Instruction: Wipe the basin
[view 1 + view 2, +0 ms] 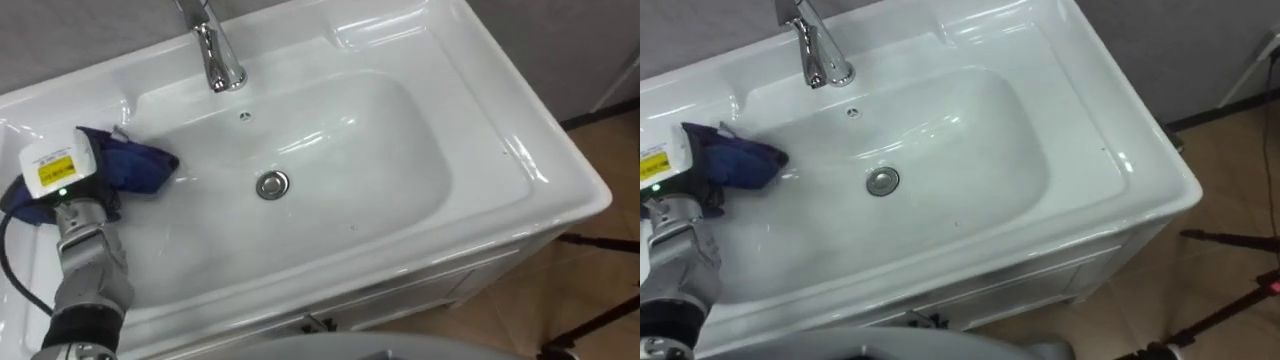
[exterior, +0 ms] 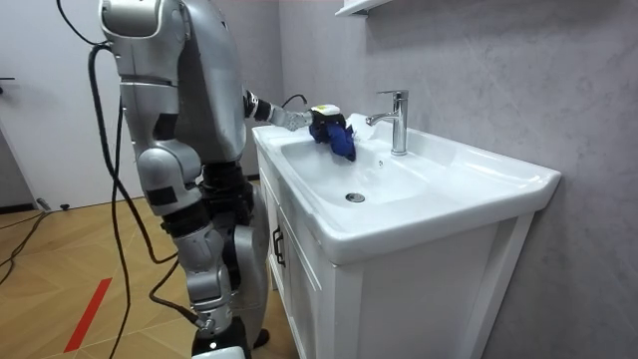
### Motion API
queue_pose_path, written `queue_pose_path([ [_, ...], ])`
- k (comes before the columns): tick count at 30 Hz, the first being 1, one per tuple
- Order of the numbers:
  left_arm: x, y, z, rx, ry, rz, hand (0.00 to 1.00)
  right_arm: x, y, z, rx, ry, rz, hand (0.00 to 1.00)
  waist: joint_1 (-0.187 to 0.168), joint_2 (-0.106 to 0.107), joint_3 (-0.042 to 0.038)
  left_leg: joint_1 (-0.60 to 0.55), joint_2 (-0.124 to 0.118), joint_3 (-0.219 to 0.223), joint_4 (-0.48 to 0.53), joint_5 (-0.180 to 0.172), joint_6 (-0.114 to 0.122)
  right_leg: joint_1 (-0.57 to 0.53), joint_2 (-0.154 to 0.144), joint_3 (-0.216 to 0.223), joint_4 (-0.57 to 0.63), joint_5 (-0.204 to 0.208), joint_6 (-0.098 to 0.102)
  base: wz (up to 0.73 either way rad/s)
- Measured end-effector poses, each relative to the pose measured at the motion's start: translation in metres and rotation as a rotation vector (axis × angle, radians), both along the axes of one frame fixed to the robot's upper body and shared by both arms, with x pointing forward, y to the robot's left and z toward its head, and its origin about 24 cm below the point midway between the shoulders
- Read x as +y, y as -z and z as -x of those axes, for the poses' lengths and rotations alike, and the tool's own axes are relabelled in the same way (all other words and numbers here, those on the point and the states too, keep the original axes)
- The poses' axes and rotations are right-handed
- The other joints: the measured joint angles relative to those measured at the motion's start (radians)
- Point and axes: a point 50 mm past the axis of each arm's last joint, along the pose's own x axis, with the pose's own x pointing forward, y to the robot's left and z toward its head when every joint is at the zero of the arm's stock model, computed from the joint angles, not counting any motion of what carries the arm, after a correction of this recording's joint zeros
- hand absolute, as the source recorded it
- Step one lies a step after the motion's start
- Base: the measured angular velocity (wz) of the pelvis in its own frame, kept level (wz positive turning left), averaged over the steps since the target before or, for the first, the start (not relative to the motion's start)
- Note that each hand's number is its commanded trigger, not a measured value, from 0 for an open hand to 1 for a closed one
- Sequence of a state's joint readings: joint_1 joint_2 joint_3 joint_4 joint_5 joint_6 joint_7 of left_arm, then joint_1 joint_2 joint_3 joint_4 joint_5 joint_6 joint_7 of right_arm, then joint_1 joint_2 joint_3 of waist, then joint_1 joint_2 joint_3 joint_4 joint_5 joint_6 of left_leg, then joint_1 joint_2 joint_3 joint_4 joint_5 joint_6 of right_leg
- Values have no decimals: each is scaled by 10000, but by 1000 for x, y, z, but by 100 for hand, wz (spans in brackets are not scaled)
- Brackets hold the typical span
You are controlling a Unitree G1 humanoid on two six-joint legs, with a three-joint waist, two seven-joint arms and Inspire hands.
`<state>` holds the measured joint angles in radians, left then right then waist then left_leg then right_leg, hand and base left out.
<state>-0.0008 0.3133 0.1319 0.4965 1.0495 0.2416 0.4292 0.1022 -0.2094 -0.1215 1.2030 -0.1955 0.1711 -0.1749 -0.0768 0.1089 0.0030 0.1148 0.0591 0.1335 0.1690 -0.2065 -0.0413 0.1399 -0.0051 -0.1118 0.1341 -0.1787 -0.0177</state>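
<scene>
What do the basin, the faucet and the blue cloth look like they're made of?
Basin: glossy white ceramic, probably, given its bright reflections. Faucet: polished metal, likely chromed; mirror-like shine. Cloth: soft blue fabric, matte and crumpled; weave can't be told.

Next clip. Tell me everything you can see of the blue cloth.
The cloth is dark blue, soft fabric, bunched into a crumpled wad, not spread flat. It lies on the basin's left inner slope, left of the drain. The left hand meets its middle; the grip is hidden. In the room view a fold hangs into the basin.
</scene>
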Motion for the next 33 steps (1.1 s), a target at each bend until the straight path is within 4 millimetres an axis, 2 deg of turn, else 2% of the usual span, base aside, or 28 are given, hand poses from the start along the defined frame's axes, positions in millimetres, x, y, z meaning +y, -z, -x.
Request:
queue_pose_path([
  [9,-2,-26,-14,-1245,346,43,100,4,3,8,16,104,-247,0,-15,-12,16,-60,-49,-57,23,8,15,17,-57,-161,20,-20,34,4],
  [19,-8,-50,-21,-2861,693,-399,100,4,3,21,368,207,-242,0,-23,-55,-30,-342,-141,-231,175,44,75,-132,-136,-266,22,-37,61,5],
  [28,-5,-50,-18,-3116,434,-121,100,4,3,24,408,244,-259,0,16,-46,-41,-325,-140,-265,200,44,75,-110,-138,-296,42,-38,63,0],
  [32,-3,-40,-7,-2881,167,178,100,4,3,23,387,277,-257,0,7,-64,-27,-176,-139,-262,165,45,77,34,-133,-293,45,-39,63,0],
  [33,-1,-34,0,-2636,16,241,100,3,3,28,485,377,-239,0,12,-88,-30,-99,-140,-262,161,45,76,79,-133,-280,20,-39,64,0],
])
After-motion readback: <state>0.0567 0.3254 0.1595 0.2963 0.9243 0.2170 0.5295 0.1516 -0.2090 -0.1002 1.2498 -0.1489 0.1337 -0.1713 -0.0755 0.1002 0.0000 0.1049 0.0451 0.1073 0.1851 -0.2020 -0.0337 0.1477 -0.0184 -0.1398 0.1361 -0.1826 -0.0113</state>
